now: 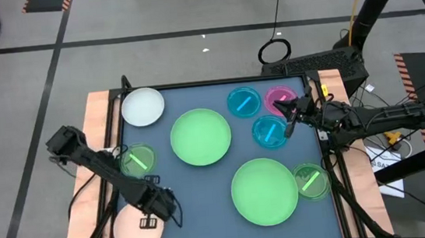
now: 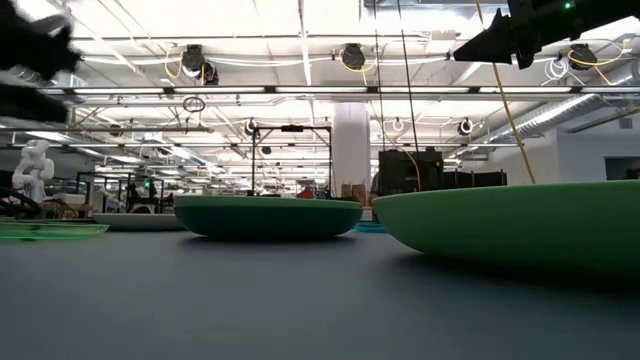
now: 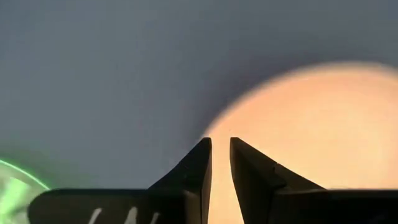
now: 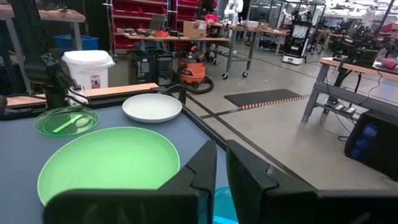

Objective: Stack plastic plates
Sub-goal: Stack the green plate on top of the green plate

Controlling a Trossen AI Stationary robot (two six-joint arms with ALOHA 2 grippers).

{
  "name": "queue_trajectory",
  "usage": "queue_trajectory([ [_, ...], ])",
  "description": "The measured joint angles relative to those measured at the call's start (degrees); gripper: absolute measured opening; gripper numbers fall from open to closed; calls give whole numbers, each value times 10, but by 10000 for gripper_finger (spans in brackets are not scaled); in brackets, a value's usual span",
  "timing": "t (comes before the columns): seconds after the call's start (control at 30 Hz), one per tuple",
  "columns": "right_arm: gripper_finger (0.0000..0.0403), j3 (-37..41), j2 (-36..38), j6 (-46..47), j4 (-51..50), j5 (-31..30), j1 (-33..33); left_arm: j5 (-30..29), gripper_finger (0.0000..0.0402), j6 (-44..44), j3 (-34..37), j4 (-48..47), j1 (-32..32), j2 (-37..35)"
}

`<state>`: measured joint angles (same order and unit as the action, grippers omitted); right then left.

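Several round plates lie flat on the dark mat. There are two large green plates (image 1: 200, 136) (image 1: 264, 191), a white plate (image 1: 142, 107) and a cream plate (image 1: 133, 230). The small ones are two blue plates (image 1: 244, 101) (image 1: 268, 131), a pink plate (image 1: 279, 98) and two green striped plates (image 1: 138, 159) (image 1: 311, 180). My left gripper (image 1: 153, 214) (image 3: 221, 142) hangs part open above the cream plate's (image 3: 311, 124) edge, clear of it. My right gripper (image 1: 287, 120) (image 4: 221, 144) is shut and raised over the nearer blue plate, beside the pink one.
A raised black rim (image 1: 102, 122) frames the mat. In the low view my right arm stays high above the table, with the two large green plates (image 2: 268, 215) (image 2: 520, 225) resting on their bases. Bare mat (image 1: 197, 206) lies between the left gripper and the nearer large plate.
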<state>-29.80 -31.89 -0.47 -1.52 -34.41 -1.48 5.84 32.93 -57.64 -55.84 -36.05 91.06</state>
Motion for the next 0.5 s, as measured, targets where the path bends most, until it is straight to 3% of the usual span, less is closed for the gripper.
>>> queue_trajectory([
  [0.2,32,0,0,0,4,0,0,-94,65,-79,-34,75,103,-38],
  [0.4,32,0,0,0,11,0,0,-110,65,-145,-80,255,222,-31],
  [0.5,32,0,0,-2,17,1,0,-90,65,-154,-95,328,261,-16],
])
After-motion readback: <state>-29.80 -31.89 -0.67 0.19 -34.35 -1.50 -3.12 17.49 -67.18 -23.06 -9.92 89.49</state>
